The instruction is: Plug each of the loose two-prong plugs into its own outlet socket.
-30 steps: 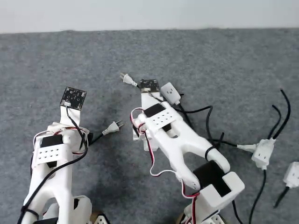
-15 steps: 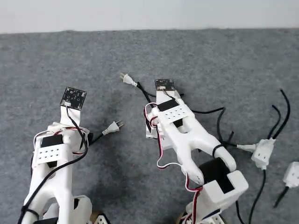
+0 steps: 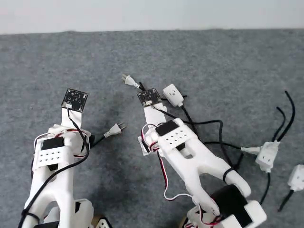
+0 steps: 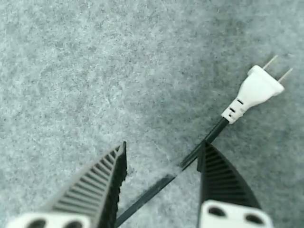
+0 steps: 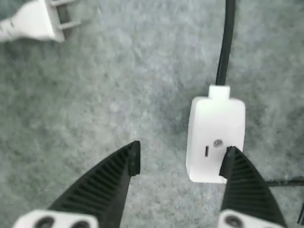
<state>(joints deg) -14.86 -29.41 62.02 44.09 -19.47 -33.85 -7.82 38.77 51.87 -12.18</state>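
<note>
A coarse, mottled grey carpet-like mat with a short fuzzy nap covers the whole work surface under soft, even light that casts only faint shadows, and along its far edge it meets a plain pale grey-white wall in a straight, very slightly slanting line.

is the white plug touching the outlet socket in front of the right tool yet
Apart. The right wrist view shows a wide stretch of bare carpet between the plug and the outlet socket.

fuzzy matt carpet lies under a smooth white plastic plug with metal prongs.
</note>
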